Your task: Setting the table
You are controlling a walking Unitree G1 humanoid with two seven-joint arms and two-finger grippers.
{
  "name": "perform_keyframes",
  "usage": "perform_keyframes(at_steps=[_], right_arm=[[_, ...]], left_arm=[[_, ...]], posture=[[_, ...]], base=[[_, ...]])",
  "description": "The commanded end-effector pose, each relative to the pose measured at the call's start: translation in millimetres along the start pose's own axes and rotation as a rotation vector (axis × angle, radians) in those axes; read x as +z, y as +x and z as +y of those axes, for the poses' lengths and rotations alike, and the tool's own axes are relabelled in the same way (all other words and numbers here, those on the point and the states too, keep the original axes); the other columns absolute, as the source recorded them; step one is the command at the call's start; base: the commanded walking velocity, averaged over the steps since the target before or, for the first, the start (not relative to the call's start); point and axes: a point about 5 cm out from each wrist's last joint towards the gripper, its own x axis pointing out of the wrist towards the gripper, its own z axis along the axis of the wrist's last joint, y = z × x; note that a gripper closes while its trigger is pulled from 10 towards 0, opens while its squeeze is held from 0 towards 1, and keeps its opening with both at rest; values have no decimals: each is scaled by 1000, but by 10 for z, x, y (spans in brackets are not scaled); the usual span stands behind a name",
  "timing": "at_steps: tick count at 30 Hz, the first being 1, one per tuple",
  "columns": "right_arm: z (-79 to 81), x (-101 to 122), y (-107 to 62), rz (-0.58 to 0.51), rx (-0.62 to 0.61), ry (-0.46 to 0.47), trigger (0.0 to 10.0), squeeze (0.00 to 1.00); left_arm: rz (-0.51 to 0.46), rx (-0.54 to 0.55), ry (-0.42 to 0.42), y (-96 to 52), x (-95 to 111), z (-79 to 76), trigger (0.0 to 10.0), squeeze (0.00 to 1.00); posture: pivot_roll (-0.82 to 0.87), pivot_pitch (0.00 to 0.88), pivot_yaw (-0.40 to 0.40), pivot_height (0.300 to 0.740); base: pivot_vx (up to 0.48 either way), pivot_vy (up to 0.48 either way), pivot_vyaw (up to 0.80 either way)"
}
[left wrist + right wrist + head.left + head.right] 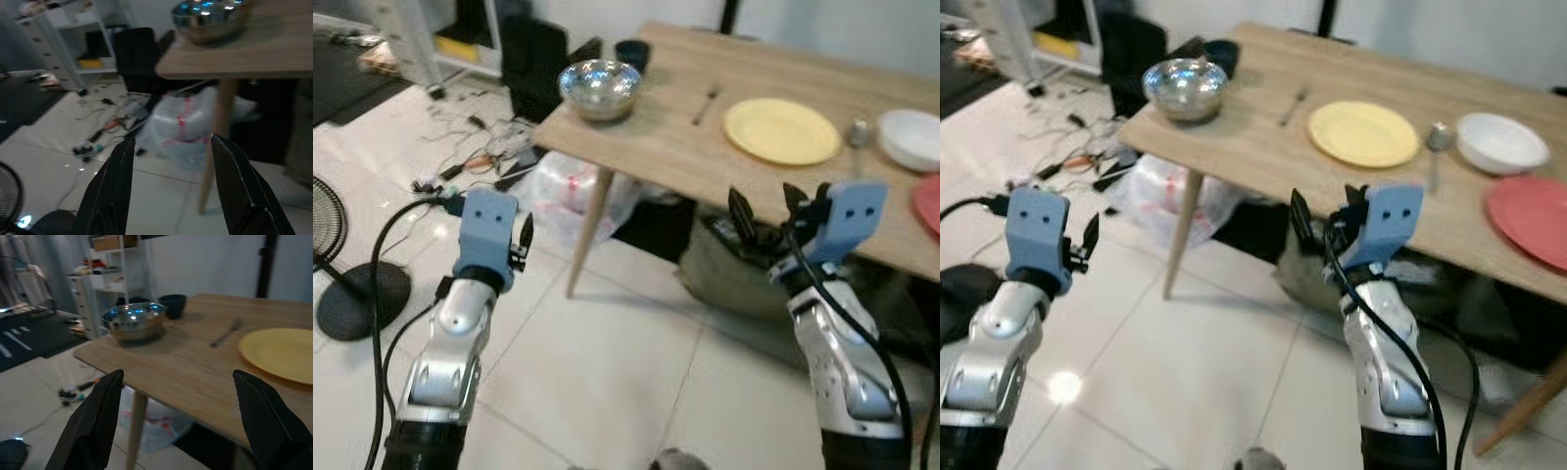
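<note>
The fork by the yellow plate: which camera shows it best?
The right wrist view shows the fork best: nearer, lying on the bare wooden table just beside the yellow plate. Both eye views show it smaller, from above. The left wrist view catches the table's edge and the steel bowl instead.

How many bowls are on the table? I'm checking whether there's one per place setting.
3: a metal bowl at the table's left corner, a dark bowl just behind it, and a white bowl between the yellow plate and red plate.
</note>
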Motion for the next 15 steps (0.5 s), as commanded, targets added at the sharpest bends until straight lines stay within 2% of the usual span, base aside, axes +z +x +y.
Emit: perform_keyframes(at_steps=[1,15], right_arm=[[-49,-31,-18,15,-26,5,10000,0],[-38,-10,-6,-2,-22,26,10000,0]], left_arm=[[17,-3,-3,-4,-43,-21,10000,0],[11,12,5,28,-26,13,10000,0]], posture=[[-83,14,91,740],[-83,13,91,740]], base=[[390,0,488],[405,0,35]])
